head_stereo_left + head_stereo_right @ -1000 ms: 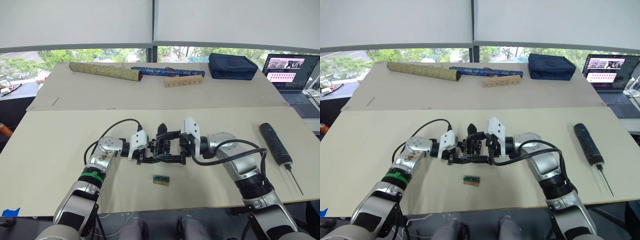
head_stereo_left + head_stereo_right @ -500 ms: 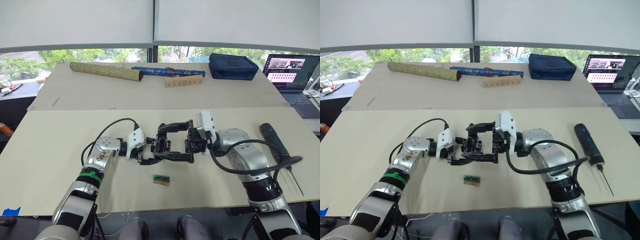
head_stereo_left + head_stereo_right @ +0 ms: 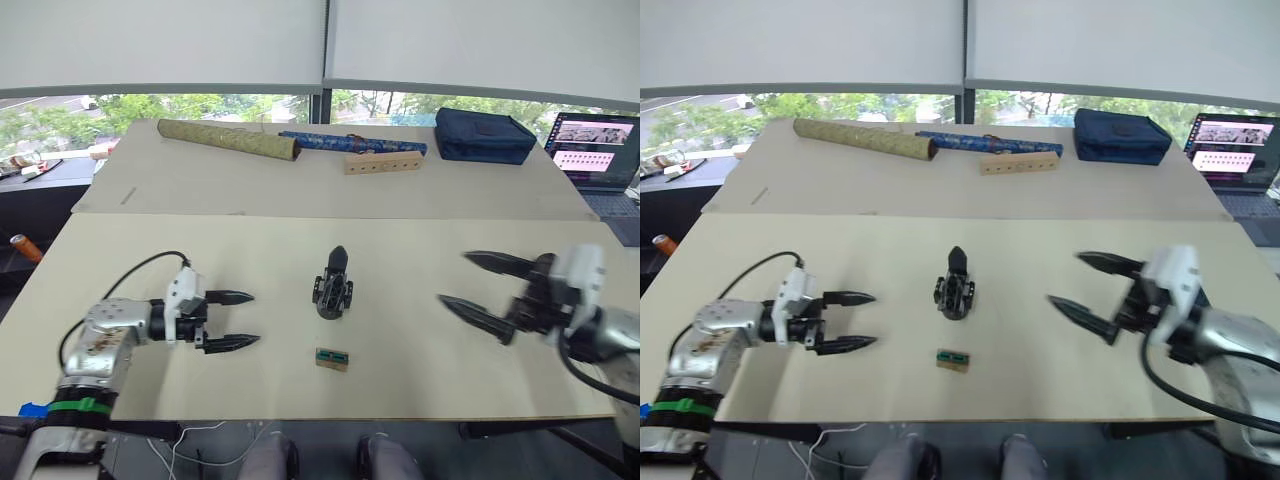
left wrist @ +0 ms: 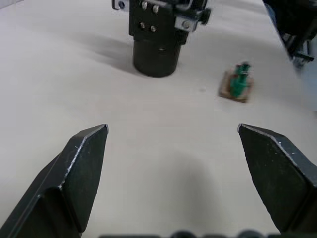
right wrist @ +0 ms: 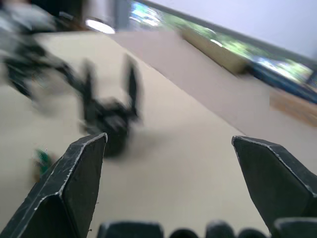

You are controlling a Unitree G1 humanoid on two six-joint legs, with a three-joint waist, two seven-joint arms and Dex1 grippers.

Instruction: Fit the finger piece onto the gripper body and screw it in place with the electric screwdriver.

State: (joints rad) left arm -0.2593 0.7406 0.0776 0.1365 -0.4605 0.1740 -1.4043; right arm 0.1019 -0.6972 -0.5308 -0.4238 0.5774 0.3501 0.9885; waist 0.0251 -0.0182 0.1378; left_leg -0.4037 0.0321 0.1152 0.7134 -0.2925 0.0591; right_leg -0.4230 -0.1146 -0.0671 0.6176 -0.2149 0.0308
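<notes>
— Left eye view: how do the grippers stand?
— Left gripper [image 3: 238,319] is spread and empty above the table [image 3: 120,270]; right gripper [image 3: 470,281] is likewise splayed, holding nothing.
— And the gripper body [image 3: 333,286]?
— Upright between them, apart from both, its two fingers pointing up. Near it, toward the table's front edge, lies a small green-and-brown block [image 3: 332,358].
</notes>
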